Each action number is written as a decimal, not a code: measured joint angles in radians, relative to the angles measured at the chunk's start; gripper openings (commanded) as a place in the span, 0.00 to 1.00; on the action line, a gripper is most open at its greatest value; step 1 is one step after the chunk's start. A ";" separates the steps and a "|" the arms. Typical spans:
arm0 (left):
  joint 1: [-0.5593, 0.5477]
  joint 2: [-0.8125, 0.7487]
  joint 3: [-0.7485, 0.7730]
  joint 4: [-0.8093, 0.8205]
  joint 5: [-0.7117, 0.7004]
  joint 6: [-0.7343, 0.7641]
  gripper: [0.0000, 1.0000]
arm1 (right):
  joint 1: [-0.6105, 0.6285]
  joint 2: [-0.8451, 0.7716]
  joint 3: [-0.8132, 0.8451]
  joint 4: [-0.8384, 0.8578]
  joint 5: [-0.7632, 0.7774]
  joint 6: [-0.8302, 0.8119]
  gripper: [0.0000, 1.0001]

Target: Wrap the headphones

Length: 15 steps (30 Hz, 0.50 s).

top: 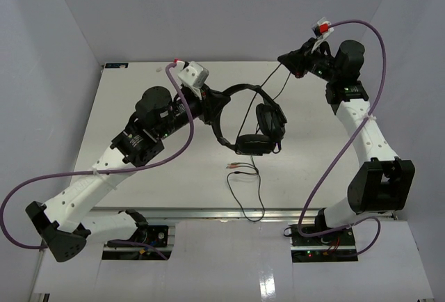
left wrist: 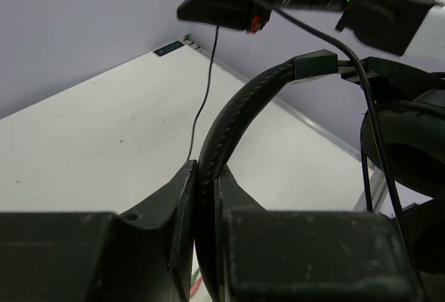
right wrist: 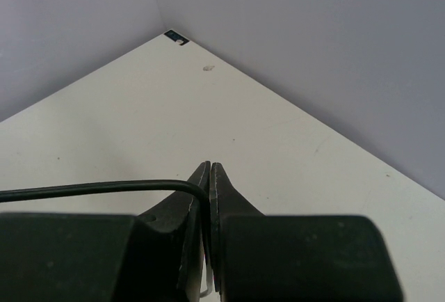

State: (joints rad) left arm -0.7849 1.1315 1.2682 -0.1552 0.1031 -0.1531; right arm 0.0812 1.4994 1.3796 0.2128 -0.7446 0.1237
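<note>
The black headphones [top: 254, 143] have their thin headband [left wrist: 236, 107] clamped in the left gripper [top: 213, 104], padded cups [top: 270, 120] close together. The right gripper [top: 285, 58] pinches their thin cable [right wrist: 90, 188].

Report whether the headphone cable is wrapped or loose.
Loose: the cable trails unwound on the table, one stretch pinched in the right gripper.

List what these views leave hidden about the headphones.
- Left wrist: the ear cup runs off the right edge; the headband vanishes between the left fingers.
- Right wrist: the cable exits at the left edge, and the right fingers hide its pinched stretch.
- Top external: the plugs are too small to identify.
</note>
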 measured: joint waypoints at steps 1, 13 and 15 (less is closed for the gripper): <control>0.000 0.005 0.012 0.011 0.010 -0.018 0.00 | 0.010 0.006 -0.004 0.001 -0.005 0.000 0.08; 0.000 0.059 0.066 0.176 -0.060 -0.187 0.00 | 0.197 -0.008 -0.211 0.127 -0.064 0.001 0.08; 0.000 0.076 0.081 0.201 -0.106 -0.195 0.00 | 0.224 -0.020 -0.251 0.178 -0.080 0.012 0.08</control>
State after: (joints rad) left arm -0.7849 1.2080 1.3495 0.0457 -0.0025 -0.3482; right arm 0.3054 1.4792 1.1286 0.3906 -0.8246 0.1355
